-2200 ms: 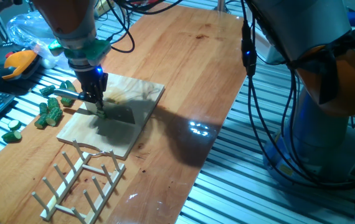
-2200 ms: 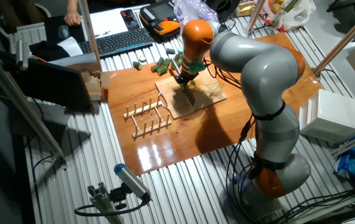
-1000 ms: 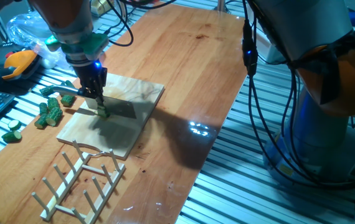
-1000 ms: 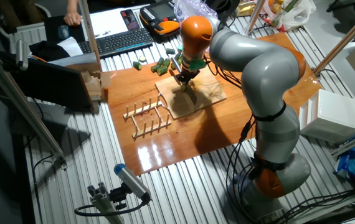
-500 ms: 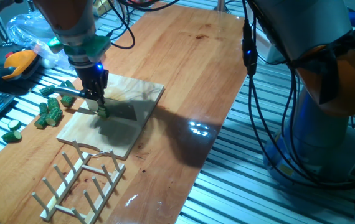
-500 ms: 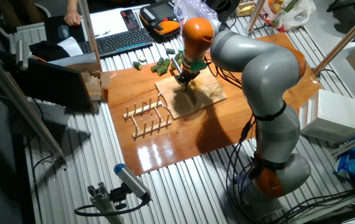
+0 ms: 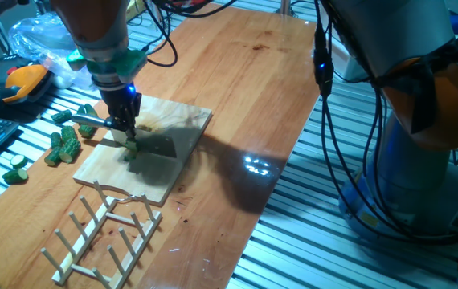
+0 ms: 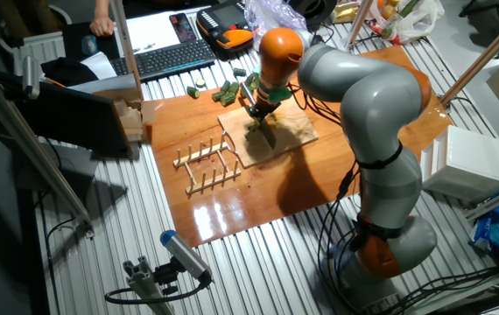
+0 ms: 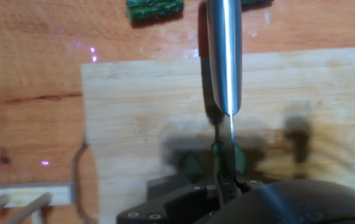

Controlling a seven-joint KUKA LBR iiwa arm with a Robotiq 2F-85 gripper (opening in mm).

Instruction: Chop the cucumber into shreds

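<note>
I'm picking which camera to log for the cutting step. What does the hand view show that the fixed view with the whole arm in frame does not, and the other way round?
Only the hand view shows the knife edge-on, its blade running down into the cucumber, with green on both sides of it. Only the fixed view shows the whole arm, the entire wooden rack, the keyboard and the full heap of cucumber chunks. Both show the cutting board on the wooden table.
</note>
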